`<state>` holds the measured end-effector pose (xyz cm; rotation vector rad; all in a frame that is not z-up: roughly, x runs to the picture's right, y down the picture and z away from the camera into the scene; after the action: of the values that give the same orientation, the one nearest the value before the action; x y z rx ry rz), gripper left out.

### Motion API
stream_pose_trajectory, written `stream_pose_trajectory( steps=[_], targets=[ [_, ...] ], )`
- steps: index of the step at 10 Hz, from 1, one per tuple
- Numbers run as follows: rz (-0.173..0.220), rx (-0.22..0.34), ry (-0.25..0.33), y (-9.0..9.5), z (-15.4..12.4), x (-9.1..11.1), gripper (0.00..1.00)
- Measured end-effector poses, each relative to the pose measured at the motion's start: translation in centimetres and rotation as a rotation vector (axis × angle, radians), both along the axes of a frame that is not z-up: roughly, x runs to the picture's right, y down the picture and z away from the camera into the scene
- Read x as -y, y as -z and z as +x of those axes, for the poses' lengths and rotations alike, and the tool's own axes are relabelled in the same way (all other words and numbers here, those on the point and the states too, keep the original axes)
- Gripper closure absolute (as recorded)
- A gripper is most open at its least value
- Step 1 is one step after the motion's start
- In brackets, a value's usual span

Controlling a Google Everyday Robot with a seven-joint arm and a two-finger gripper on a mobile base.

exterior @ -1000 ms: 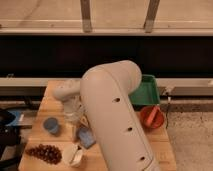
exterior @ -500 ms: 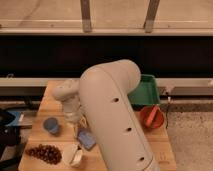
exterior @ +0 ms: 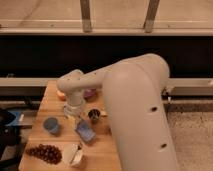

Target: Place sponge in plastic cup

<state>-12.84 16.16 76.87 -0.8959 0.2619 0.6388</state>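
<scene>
The sponge (exterior: pixel 85 131) is a flat blue block held tilted in my gripper above the wooden table (exterior: pixel 102 150), near its middle. The plastic cup (exterior: pixel 51 125), short and dull blue, stands upright to the sponge's left. My gripper (exterior: pixel 74 120) points down at the table between the cup and the sponge, right at the sponge's upper-left end. It is shut. The big white arm (exterior: pixel 140 110) fills the right half of the view.
A small shiny metal cup (exterior: pixel 94 116) stands just right of the gripper. A purple bowl (exterior: pixel 90 93) sits behind it. Dark grapes (exterior: pixel 44 152) and a white mug (exterior: pixel 74 154) lie at the front left. The table's left edge runs close to the cup.
The gripper has closed on the sponge's upper-left end. The arm's large link now covers the green bin and orange object seen earlier at the right.
</scene>
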Motion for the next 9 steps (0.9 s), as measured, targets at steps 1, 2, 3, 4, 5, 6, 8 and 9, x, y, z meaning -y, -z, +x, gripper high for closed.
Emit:
stream_pose_trajectory(
  steps=[1, 2, 3, 4, 5, 6, 8, 9],
  targets=[
    [0.055, 0.032, -0.031, 0.4, 0.5, 2.0, 1.0],
    [0.092, 0.061, -0.044, 0.7, 0.4, 3.5, 1.0],
    [0.138, 0.098, -0.056, 1.1, 0.0, 5.5, 1.0],
    [0.175, 0.131, -0.067, 1.2, -0.4, 7.1, 1.0],
    [0.215, 0.17, -0.082, 1.3, -1.0, 8.9, 1.0],
    [0.249, 0.211, -0.089, 1.4, -2.0, 10.3, 1.0],
    [0.298, 0.289, -0.088, 1.6, -4.0, 12.9, 1.0],
    [0.32, 0.332, -0.084, 1.8, -5.2, 14.1, 1.0]
  ],
)
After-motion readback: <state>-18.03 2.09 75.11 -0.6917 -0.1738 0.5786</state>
